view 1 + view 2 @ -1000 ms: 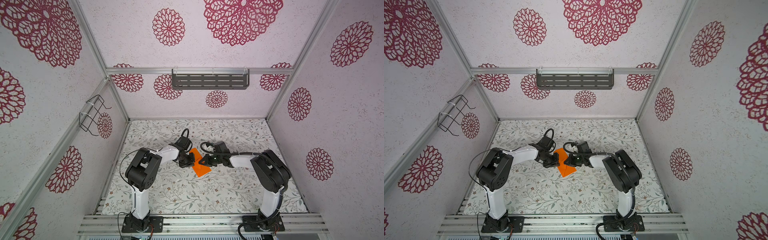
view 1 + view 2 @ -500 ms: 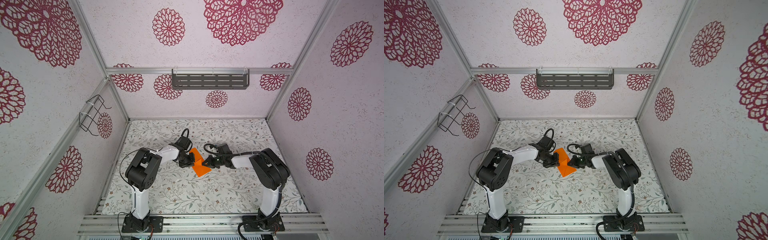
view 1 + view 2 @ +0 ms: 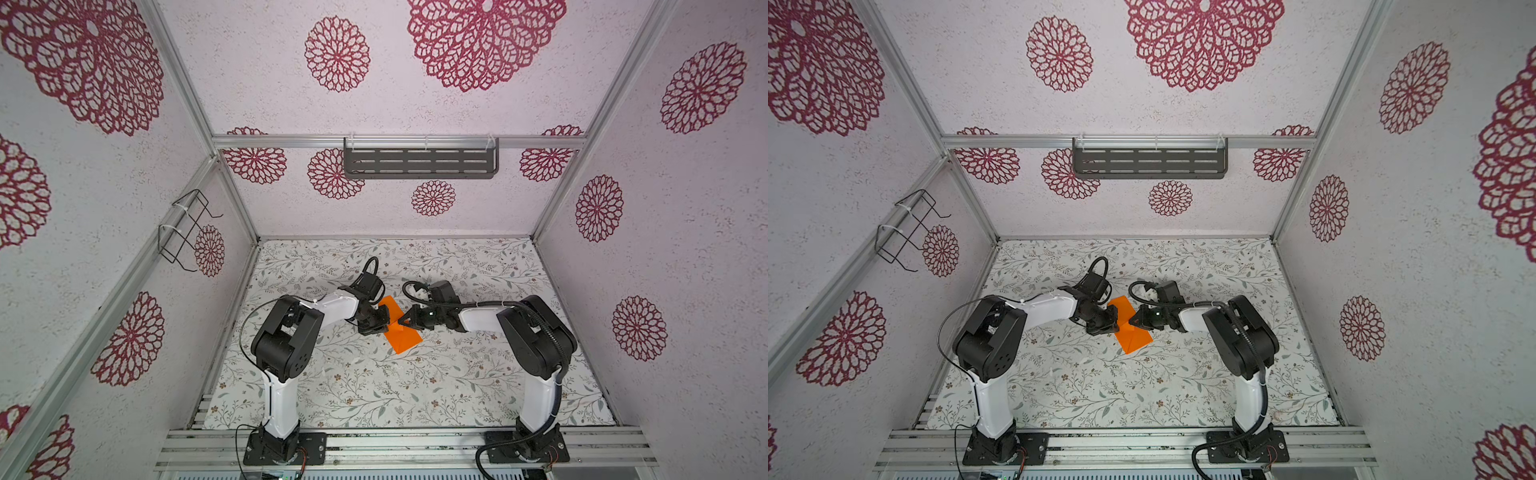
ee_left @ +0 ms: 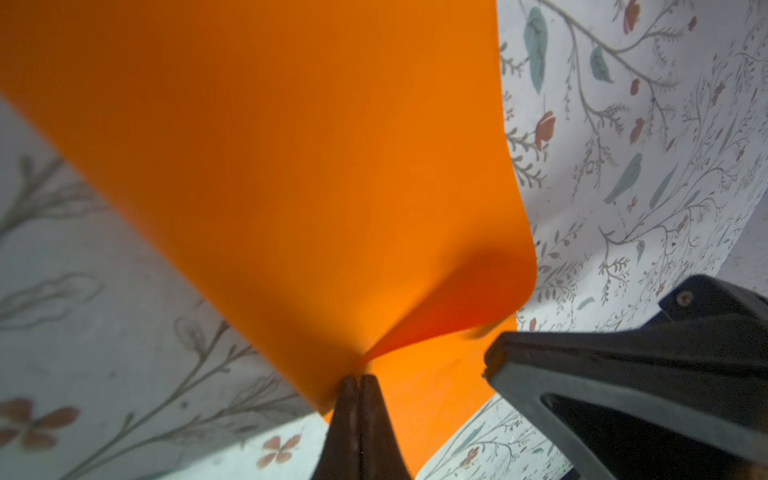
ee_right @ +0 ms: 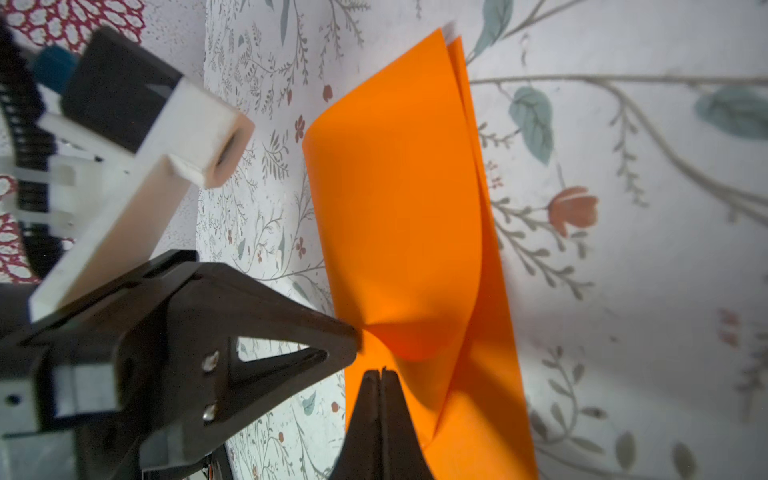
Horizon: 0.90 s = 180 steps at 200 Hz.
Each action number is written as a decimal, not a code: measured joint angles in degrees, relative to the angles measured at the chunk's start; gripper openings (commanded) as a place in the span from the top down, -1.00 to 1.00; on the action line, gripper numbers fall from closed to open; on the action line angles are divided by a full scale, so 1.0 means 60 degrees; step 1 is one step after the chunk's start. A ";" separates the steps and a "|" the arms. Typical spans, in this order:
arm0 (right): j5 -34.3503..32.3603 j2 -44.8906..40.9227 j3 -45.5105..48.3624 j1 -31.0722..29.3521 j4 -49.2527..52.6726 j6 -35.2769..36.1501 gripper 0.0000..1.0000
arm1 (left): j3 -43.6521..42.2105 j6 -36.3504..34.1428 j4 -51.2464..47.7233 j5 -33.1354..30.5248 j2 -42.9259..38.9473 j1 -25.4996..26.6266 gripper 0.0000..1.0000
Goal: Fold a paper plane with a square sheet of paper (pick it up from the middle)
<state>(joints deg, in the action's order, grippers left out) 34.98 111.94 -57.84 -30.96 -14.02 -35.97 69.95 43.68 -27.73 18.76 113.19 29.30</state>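
**Item 1. Square sheet of paper** point(image 3: 404, 340) point(image 3: 1133, 337): bright orange and doubled over. It lies mid-bench point(image 3: 374, 386), and in both top views its long side runs from 11 o'clock to 5 o'clock. The lower layer lies flat on the bench. The upper layer point(image 5: 395, 208) bulges up in a loose curl.

**Item 2. My left gripper** point(image 3: 386, 321) point(image 4: 357, 380): it sits at 9 o'clock of the sheet. Its jaws are fully together and nip the sheet's edge. The upper layer fans out from that nip.

**Item 3. My right gripper** point(image 3: 402, 322) point(image 5: 380, 372): it sits at 3 o'clock of the sheet, with its tip facing my left gripper's tip, just beside it. Its jaws are pressed together, and the tip rests against the upper layer. I cannot tell whether any paper is caught between them.
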 measured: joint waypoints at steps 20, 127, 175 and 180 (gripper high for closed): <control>-0.0157 0.0157 -0.0011 0.0033 0.0200 0.0098 0.95 | 0.0004 -0.0004 -0.0004 -0.0004 -0.0004 0.0000 1.00; -0.0550 -0.0382 0.0521 0.0820 -0.0178 0.0419 0.95 | 0.0007 -0.0066 -0.0011 -0.0011 0.0000 0.0000 1.00; -0.0149 -0.0386 0.0444 0.0339 -0.0477 0.0506 0.95 | 0.0007 -0.0066 -0.0015 -0.0015 0.0000 0.0000 1.00; -0.0109 -0.0328 0.0393 0.0299 -0.0474 0.0506 0.95 | 0.0007 -0.0069 -0.0015 -0.0015 0.0000 0.0000 1.00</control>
<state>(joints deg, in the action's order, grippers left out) 34.33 109.97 -55.48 -29.17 -16.86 -32.93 70.00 43.27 -27.81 18.68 113.19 29.30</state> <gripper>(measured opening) 0.053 0.038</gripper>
